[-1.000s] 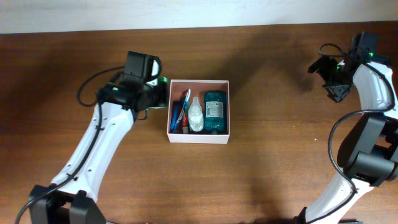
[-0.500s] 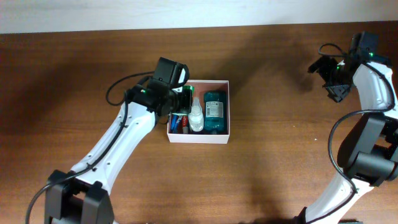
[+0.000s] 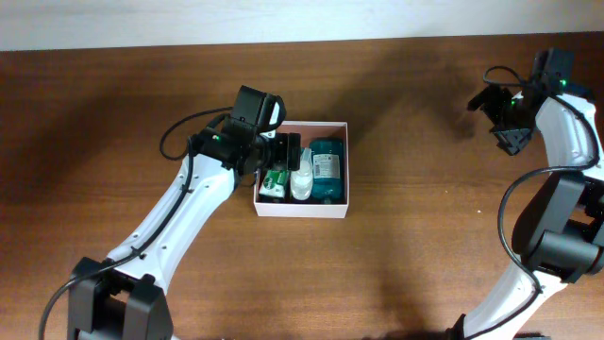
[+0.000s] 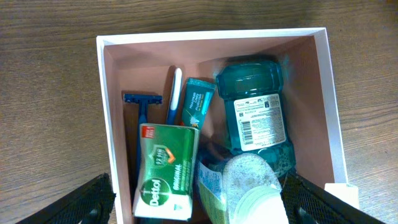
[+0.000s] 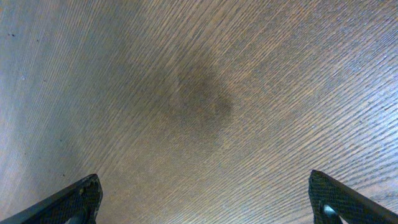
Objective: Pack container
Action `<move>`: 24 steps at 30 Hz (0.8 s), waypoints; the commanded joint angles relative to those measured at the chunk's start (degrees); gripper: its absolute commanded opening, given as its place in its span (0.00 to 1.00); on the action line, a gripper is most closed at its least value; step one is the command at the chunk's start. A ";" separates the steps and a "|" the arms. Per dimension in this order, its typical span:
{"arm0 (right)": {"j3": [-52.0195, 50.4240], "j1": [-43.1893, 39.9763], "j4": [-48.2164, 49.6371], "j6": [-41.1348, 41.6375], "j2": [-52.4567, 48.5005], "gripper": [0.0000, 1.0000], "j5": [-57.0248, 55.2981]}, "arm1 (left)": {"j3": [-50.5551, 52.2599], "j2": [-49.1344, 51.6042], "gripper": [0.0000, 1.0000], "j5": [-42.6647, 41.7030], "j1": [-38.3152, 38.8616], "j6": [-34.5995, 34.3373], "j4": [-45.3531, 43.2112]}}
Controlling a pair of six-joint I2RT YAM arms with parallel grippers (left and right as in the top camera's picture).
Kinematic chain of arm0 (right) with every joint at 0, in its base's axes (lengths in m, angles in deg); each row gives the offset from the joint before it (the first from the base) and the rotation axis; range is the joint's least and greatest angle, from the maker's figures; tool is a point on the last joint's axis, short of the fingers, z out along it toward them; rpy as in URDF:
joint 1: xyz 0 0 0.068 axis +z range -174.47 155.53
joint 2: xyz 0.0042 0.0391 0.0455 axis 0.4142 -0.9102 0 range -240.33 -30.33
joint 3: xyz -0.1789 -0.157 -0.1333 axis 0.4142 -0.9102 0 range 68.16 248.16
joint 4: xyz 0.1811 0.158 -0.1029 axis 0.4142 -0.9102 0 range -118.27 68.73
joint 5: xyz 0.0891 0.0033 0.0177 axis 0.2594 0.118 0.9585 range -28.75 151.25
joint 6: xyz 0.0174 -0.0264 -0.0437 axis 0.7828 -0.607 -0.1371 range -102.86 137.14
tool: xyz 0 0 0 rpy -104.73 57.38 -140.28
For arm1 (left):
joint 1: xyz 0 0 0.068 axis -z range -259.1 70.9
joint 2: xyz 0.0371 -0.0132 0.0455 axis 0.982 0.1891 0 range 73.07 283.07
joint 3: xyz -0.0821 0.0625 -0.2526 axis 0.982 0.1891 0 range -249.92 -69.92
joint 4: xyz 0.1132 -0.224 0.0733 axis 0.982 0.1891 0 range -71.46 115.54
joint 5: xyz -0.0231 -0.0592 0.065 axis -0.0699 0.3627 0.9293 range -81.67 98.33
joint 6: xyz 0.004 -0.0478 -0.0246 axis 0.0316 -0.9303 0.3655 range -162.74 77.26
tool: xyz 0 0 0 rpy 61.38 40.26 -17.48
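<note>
The container (image 3: 302, 210) is a white square box with a reddish-brown inside, at the table's middle; the left wrist view shows its wall (image 4: 211, 35). Inside lie a teal bottle (image 4: 258, 118), a clear bottle with a white cap (image 4: 249, 193), a teal tube (image 4: 198, 102), a blue razor (image 4: 138, 112) and a green-and-white carton (image 4: 165, 171). The carton rests at the box's left side (image 3: 276, 181). My left gripper (image 3: 283, 151) hovers over the box, open, its fingers (image 4: 199, 208) wide on either side of the carton and clear bottle. My right gripper (image 3: 505, 118) is open and empty over bare table (image 5: 205, 199).
Brown wooden table (image 3: 425, 246) all around the box. A light wall edge runs along the far side (image 3: 302, 19). The right arm is folded at the far right edge.
My left gripper moved right from beside the box to over its left part. The green-and-white carton now lies inside the box. The right arm has not moved.
</note>
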 commanded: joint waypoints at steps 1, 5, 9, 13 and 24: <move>0.17 -0.28 0.00 -0.35 0.09 0.99 -0.72 | -0.61 -0.26 0.87 1.27 -1.51 0.09 -0.02; 0.17 -0.28 0.00 -0.35 0.09 0.99 -0.72 | -0.79 -2.69 0.87 3.04 -5.95 0.09 1.22; 0.17 -0.28 0.00 -0.35 0.09 0.99 -0.72 | -0.79 -6.29 0.92 3.04 -12.83 0.09 3.37; 0.17 -0.28 0.00 -0.35 0.09 0.99 -0.72 | -0.79 -9.57 0.98 3.02 -20.96 0.07 6.03; 0.17 -0.28 0.00 -0.35 0.09 0.99 -0.72 | -0.79 -10.32 0.99 2.97 -29.22 -0.87 7.82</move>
